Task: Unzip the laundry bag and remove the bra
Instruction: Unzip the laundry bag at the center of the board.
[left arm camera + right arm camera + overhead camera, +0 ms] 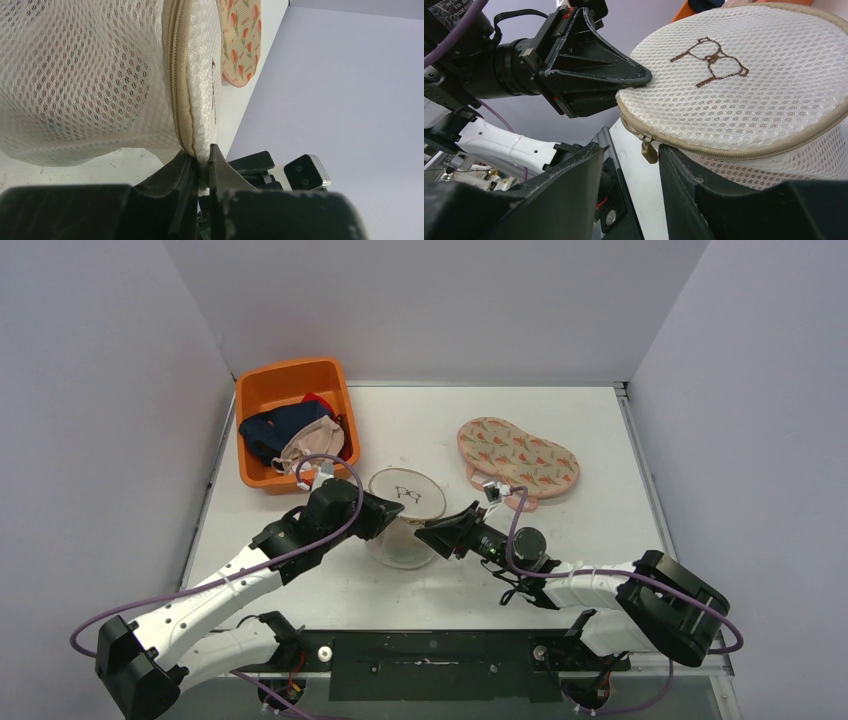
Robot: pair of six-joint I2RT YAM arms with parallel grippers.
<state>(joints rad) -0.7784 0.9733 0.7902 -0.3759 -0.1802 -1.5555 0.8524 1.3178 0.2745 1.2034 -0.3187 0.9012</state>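
Right wrist view: our left tool [640, 80] is clenched on the laundry bag's [744, 95] lid rim, steadying it on the surface [649, 200], we judge, while our right tool [630, 152], jaws apart, straddles the zipper pull [649, 151], gripping nothing.

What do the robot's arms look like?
The left arm and the right arm both have smooth white shells with chunky black joints. A purple cable loops along each one. Each arm ends in a black pincer with two pointed, wedge-shaped fingers: the left pincer and the right pincer. The finger edges look a bit scuffed.
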